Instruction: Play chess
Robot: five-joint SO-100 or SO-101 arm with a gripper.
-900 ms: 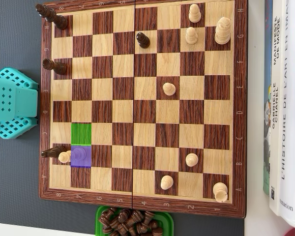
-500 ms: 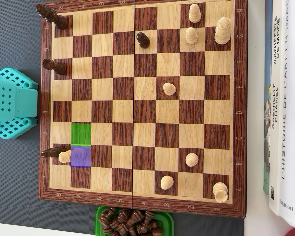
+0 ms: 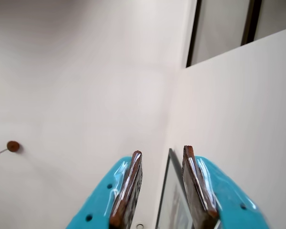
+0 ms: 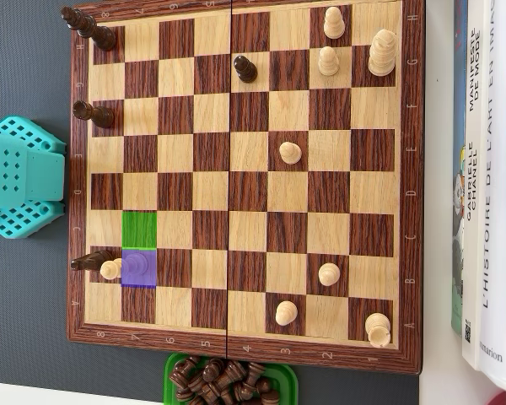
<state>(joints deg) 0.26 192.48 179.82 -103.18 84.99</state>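
Note:
My gripper (image 3: 162,150) points up at a white wall in the wrist view; its teal jaws with brown pads stand apart with nothing between them. In the overhead view the wooden chessboard (image 4: 244,350) holds several light pieces, such as a pawn (image 4: 290,153), and a few dark ones, such as a pawn (image 4: 244,67). One square is tinted green (image 4: 139,229) and the one below it purple (image 4: 140,274), with a pawn on it. A dark piece (image 4: 93,260) and a light pawn (image 4: 110,269) stand next to it. A teal part of my arm (image 4: 17,177) is left of the board.
A green tray (image 4: 173,375) with several captured dark pieces sits below the board's lower edge. Books (image 4: 489,186) lie along the right side. A dark grey mat (image 4: 29,295) lies under the board. In the wrist view, a framed picture (image 3: 174,205) hangs on the wall.

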